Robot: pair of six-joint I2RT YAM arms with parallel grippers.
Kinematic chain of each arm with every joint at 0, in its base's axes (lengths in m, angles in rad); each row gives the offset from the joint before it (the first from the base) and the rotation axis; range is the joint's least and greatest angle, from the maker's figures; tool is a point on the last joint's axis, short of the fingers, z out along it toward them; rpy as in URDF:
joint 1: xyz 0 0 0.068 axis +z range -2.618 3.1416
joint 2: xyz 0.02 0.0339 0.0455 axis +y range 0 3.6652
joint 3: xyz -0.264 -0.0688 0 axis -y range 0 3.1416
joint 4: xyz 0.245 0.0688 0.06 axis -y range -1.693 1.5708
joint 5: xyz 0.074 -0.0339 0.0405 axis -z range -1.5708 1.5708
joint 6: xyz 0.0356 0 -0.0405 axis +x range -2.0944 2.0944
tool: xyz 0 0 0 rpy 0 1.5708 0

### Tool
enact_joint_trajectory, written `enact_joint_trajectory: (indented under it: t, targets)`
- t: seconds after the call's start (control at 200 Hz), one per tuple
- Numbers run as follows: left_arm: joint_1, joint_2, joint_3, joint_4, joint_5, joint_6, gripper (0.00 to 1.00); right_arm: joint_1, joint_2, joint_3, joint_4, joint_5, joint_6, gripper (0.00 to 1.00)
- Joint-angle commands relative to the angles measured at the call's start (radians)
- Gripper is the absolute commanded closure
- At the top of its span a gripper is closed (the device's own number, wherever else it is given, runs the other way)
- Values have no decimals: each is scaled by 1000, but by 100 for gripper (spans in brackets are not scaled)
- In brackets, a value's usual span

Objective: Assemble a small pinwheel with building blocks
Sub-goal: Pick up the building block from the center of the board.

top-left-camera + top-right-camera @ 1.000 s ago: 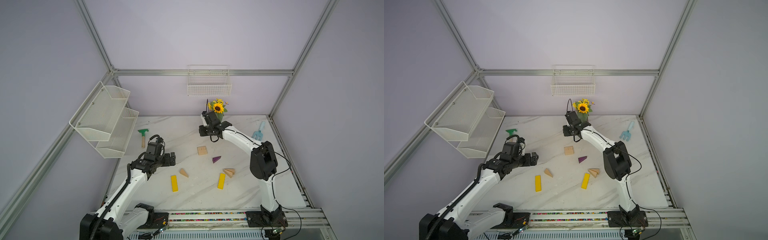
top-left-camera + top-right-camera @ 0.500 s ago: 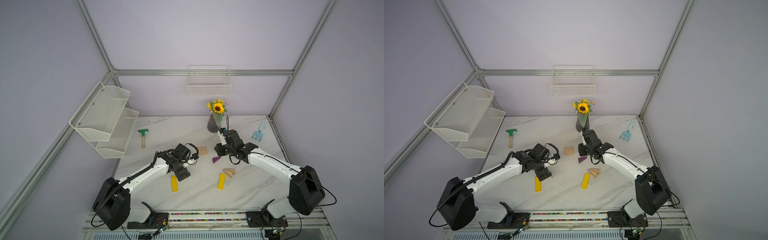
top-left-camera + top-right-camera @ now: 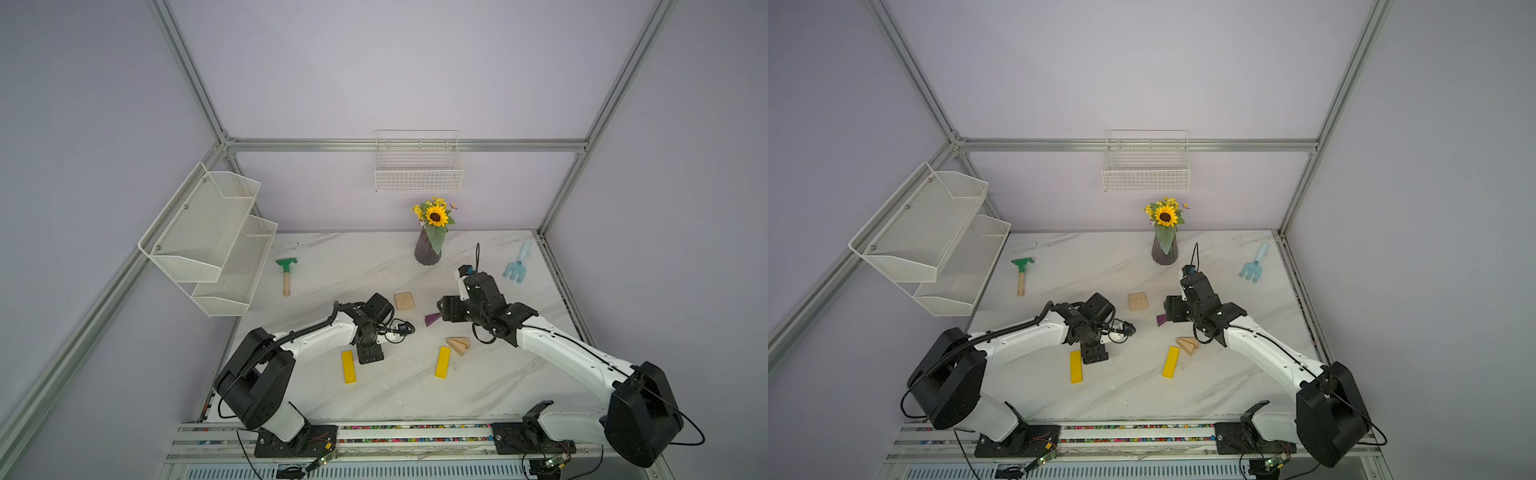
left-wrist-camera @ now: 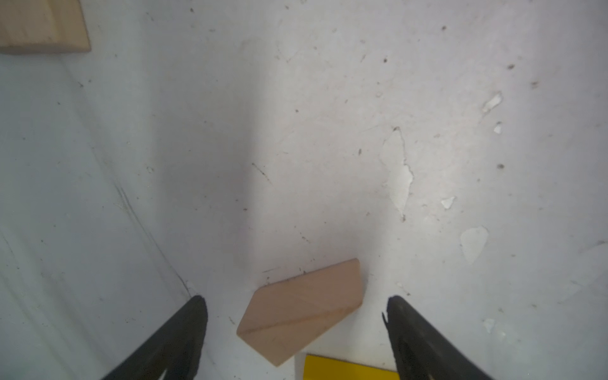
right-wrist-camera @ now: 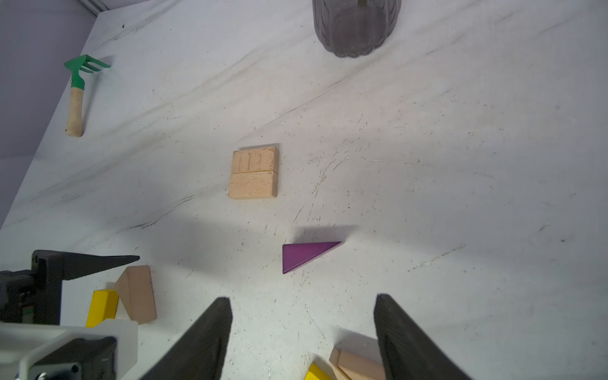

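Note:
No pinwheel is in view; the building blocks lie loose on the marble table. My left gripper (image 3: 370, 355) (image 4: 294, 299) is open, its fingers on either side of a plain wood wedge (image 4: 299, 312) without touching it. A yellow bar (image 3: 348, 366) (image 4: 348, 368) lies beside that wedge. My right gripper (image 3: 446, 309) (image 5: 302, 299) is open and empty, just short of the purple wedge (image 3: 433, 318) (image 5: 306, 255). Two rectangular blocks (image 3: 404, 301) (image 5: 254, 173) lie side by side as a square. Two more wedges (image 3: 458, 344) touch each other next to the second yellow bar (image 3: 442, 362).
A dark vase with sunflowers (image 3: 428, 249) stands at the back. A green toy hoe (image 3: 286, 272) lies at the back left and a light blue rake (image 3: 517, 266) at the back right. White wire shelves (image 3: 208, 237) hang on the left wall.
Both arms swung in to the table's middle. The left gripper came down around the wood wedge and narrowed a little. The right gripper left the vase, reached the purple wedge and opened.

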Motion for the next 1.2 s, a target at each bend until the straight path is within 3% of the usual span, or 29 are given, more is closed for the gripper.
enact_joint_trajectory:
  t: [0.0,0.315,0.67,0.885,1.195]
  targets:
    - [-5,10,14,33,14,29,18,-12,-35,-22,28,25,36,24]
    - [-4,72,-11,103,-35,9,41,-22,-35,-35,28,3,63,23]
    - [45,83,-15,144,21,-63,83,-26,-32,-30,27,-8,61,23]
    - [78,220,157,38,64,-153,95,-26,-26,-34,33,-10,67,23]
    - [110,361,327,6,181,-270,96,-26,-14,-32,42,-16,73,24]
